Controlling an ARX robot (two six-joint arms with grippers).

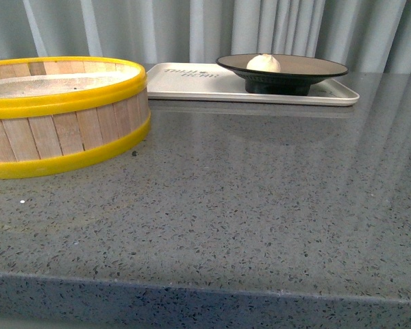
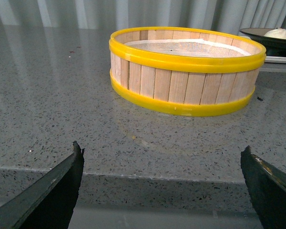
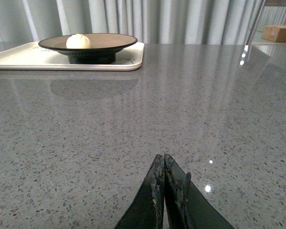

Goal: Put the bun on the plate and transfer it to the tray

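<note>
- Grey speckled stone counter (image 1: pixel 246 205) with pale curtains (image 1: pixel 260 27) behind it.
- Bun (image 1: pixel 263 63) sits in the brown plate (image 1: pixel 308 66), and the plate stands on the cream tray (image 1: pixel 192 82), up around 1 o'clock on the counter.
- Wooden steamer basket (image 1: pixel 61 116) with yellow rims sits at about 10 o'clock, just beside the tray.
- Left gripper (image 2: pixel 162 191) is spread wide, gripping nothing, hanging at the counter's near edge.
- Right gripper (image 3: pixel 165 191) is pressed together, empty, well apart from the tray.
</note>
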